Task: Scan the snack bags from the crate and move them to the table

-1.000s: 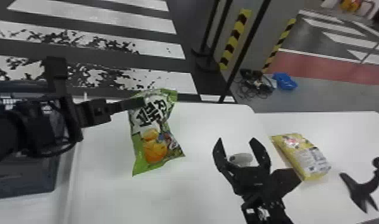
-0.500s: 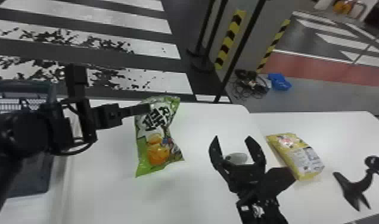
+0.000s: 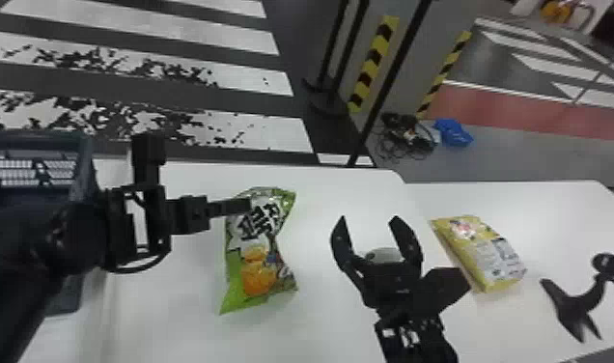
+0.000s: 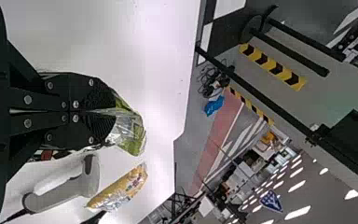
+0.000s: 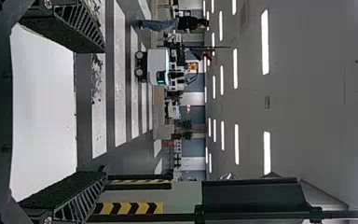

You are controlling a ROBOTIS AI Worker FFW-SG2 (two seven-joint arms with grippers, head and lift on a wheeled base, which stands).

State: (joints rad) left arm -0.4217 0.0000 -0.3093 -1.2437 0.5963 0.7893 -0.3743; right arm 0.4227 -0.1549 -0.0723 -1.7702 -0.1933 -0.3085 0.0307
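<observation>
a green snack bag of glossy film point(image 3: 257, 277), printed with orange and black, is pinched near its top by the left gripper point(image 3: 248, 205) over a smooth white table point(image 3: 175, 314), well apart from the dark blue-grey plastic crate point(image 3: 31, 137) at the robot's left. whether its lower end touches the tabletop cannot be told.

the right gripper point(image 3: 369, 218) waits with its fingers spread and nothing between them. a pale, corded handheld scanner point(image 4: 70, 186) lies on the table, ungrasped, near a yellow snack bag with a white printed panel point(image 3: 484, 253), which rests on the table's right side.

by all signs the job is midway: the yellow bag appears delivered, though no view confirms its scan, while the green one is out of the crate and likely awaits its reading and final set-down. picking up the scanner would seem the right gripper's next duty. how many bags remain in the crate cannot be told, its inside being largely hidden.
</observation>
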